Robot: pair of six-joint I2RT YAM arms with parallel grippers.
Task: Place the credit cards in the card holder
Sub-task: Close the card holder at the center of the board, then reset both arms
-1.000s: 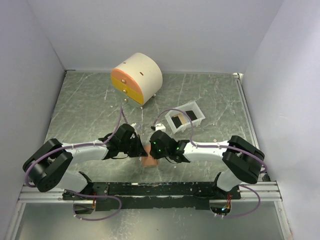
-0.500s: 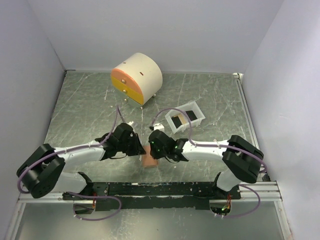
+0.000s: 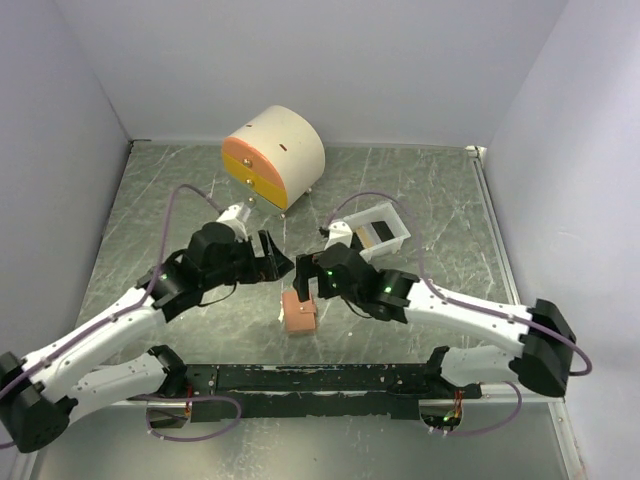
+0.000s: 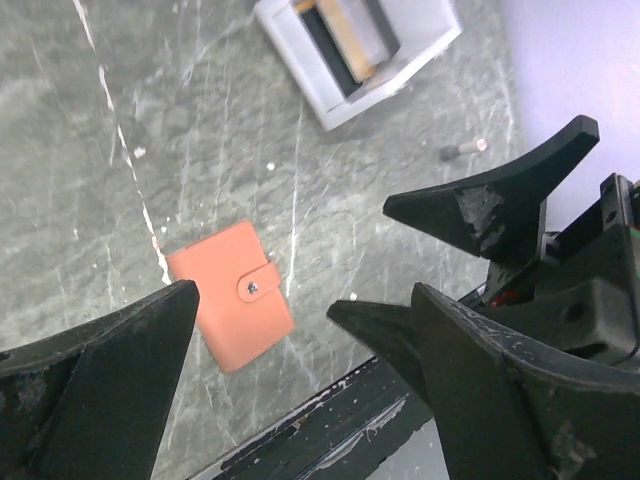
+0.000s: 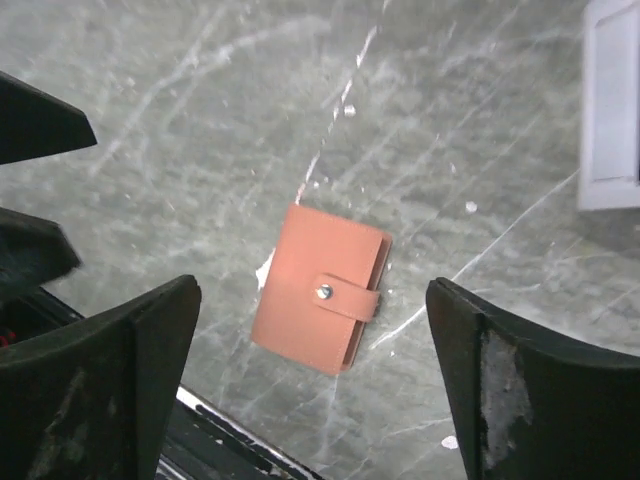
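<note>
Hovering at left, left gripper (image 3: 275,255) has jaws spread wide, nothing held. Card holder (image 3: 298,313) lies flat on table (image 3: 180,200), snapped closed, between both grippers, untouched. Right gripper (image 3: 300,278) is also spread wide, empty. Credit cards (image 4: 345,40) sit in white tray (image 3: 395,222) further right.

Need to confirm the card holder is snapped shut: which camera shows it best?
Right wrist: the card holder lies mid-frame, whole, its strap snapped shut. Left wrist shows it whole too, but smaller and off to the lower left. The top view gives only a small pink patch between the arms, strap unreadable.
</note>
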